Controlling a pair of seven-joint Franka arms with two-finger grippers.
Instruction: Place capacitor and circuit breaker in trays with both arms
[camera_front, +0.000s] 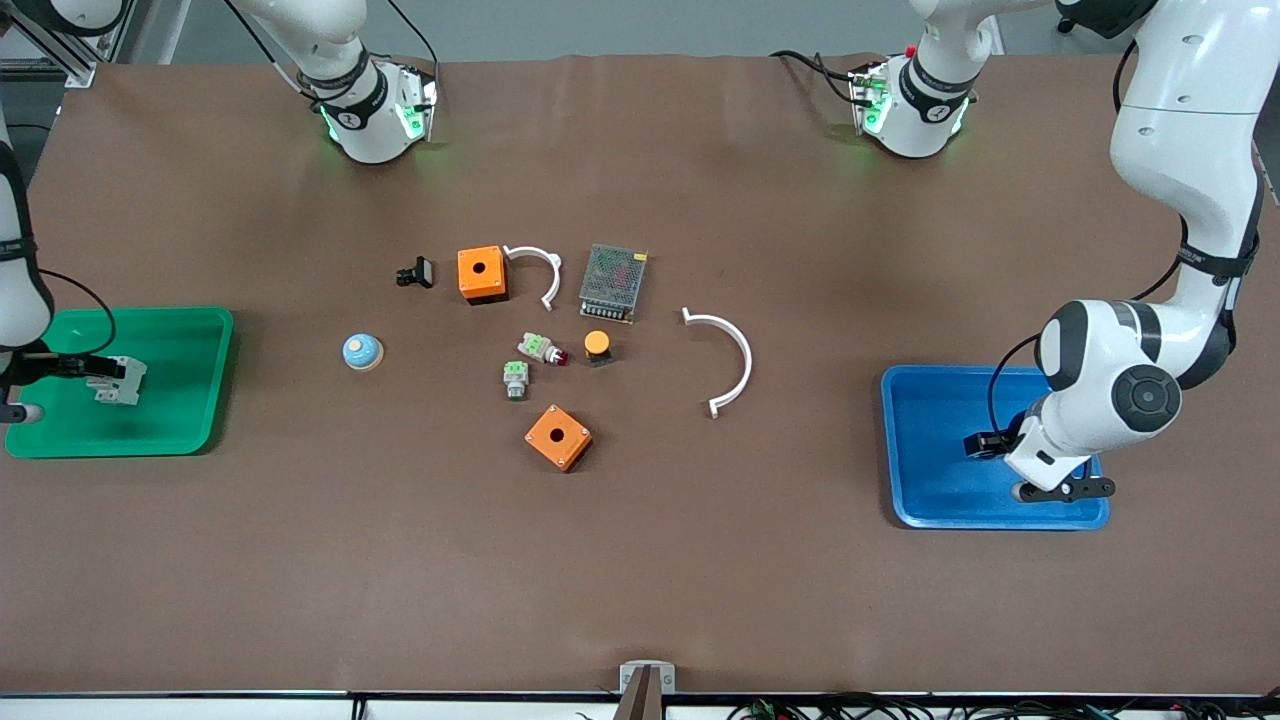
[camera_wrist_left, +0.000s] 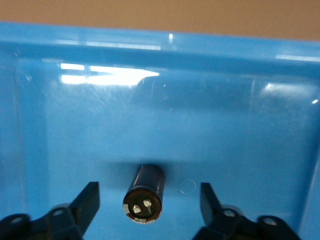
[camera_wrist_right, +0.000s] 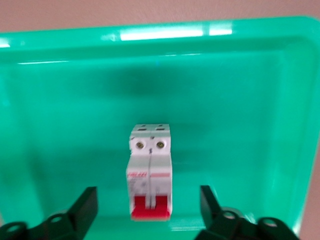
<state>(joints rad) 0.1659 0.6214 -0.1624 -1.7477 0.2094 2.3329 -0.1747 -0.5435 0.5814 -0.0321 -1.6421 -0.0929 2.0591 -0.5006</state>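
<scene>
The capacitor (camera_wrist_left: 145, 194), a small black cylinder with two metal pins on its end, lies on the floor of the blue tray (camera_wrist_left: 240, 130). It sits between the open fingers of my left gripper (camera_wrist_left: 150, 202), which do not touch it. In the front view my left gripper (camera_front: 985, 443) is low over the blue tray (camera_front: 930, 500), and the capacitor is hidden there. The circuit breaker (camera_wrist_right: 150, 172), white with red levers, rests in the green tray (camera_wrist_right: 250, 100). My right gripper (camera_wrist_right: 149, 205) is open around its red end without touching it. The front view shows the breaker (camera_front: 118, 380) beside my right gripper (camera_front: 85, 368) in the green tray (camera_front: 180, 420).
Mid-table lie two orange boxes (camera_front: 481, 273) (camera_front: 558, 436), two white curved pieces (camera_front: 535, 270) (camera_front: 725, 360), a mesh-topped unit (camera_front: 613, 283), an orange-capped button (camera_front: 597, 345), two green-topped grey parts (camera_front: 516, 379), a black clip (camera_front: 415, 272) and a blue-domed button (camera_front: 361, 351).
</scene>
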